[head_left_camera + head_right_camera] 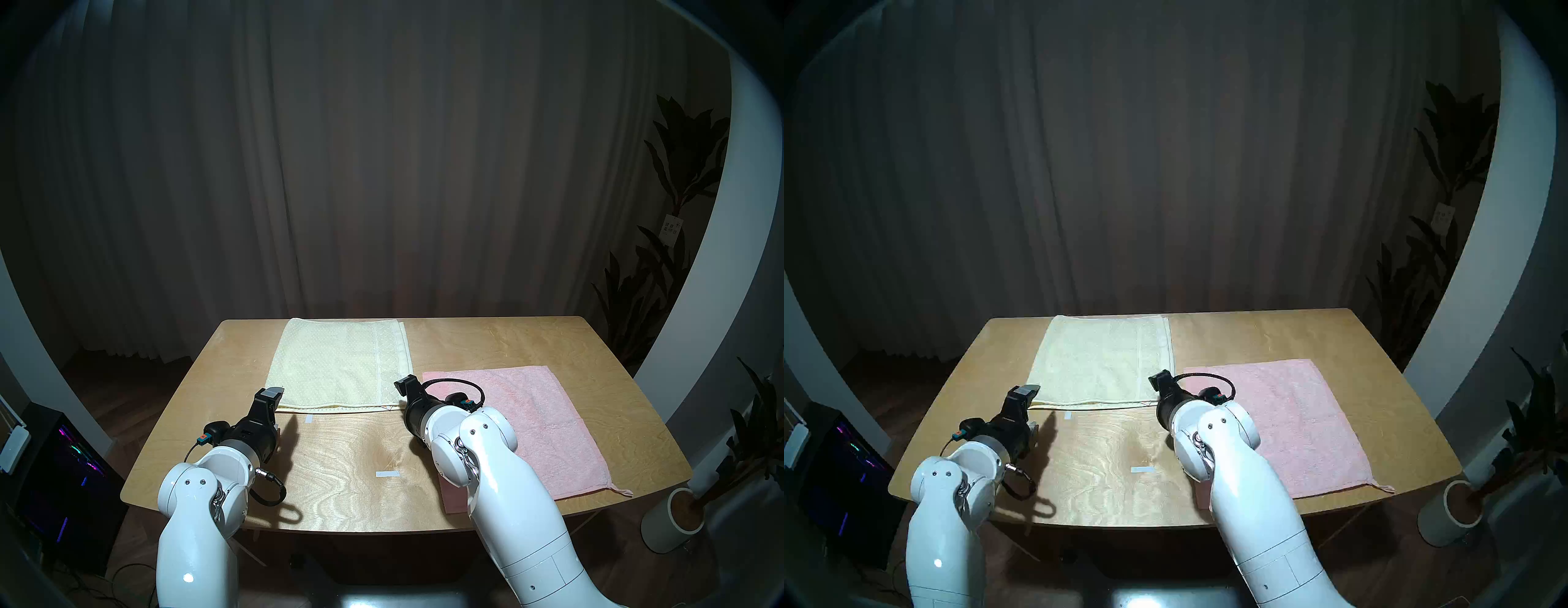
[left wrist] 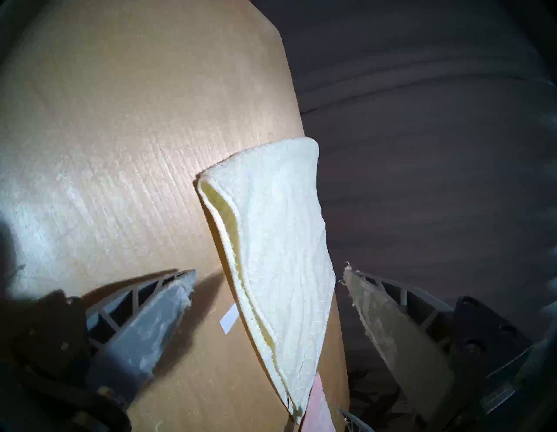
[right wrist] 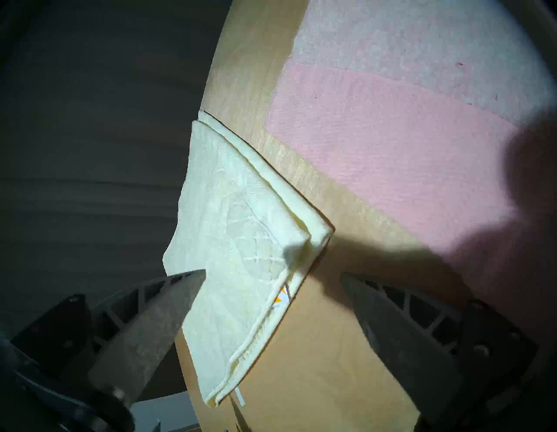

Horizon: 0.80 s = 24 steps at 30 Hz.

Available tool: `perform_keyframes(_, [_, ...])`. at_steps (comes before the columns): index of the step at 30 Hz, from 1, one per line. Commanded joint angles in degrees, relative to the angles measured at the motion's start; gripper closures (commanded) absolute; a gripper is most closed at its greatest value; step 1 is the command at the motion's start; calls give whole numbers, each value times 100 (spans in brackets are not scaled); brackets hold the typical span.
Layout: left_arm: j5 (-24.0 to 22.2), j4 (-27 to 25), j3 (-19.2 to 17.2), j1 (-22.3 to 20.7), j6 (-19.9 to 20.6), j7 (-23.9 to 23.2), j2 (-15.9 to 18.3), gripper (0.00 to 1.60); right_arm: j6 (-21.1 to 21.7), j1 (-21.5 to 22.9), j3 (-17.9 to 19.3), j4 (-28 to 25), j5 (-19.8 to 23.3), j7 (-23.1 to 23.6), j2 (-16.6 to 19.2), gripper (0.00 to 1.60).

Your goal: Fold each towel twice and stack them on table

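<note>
Since the yellow towel [image 1: 339,369] lies folded once at the table's [image 1: 339,479] far middle, its limp, light layers look apt to slip apart — pinch both plies at each near corner. Left gripper [image 1: 271,397] and right gripper [image 1: 405,384] hover there, jaws wide, empty. Pink towel [image 1: 534,424] lies flat at right.

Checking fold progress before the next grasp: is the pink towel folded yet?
No. In the head view the pink towel lies spread in a single flat layer on the table, its corner loop sticking out at the near right corner.
</note>
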Motion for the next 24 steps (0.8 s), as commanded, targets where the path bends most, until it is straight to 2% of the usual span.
perform_keyframes(1, [-121, 191, -55, -193, 32, -460, 90, 0, 10, 146, 0, 79, 102, 51, -91, 0])
perform_keyframes(11, [-53, 680, -111, -555, 48, -528, 311, 0, -104, 275, -102, 253, 115, 53, -108, 0])
perform_keyframes(24, [19, 1262, -56, -1000, 317, -423, 601, 0, -381, 502, -264, 541, 89, -16, -162, 0])
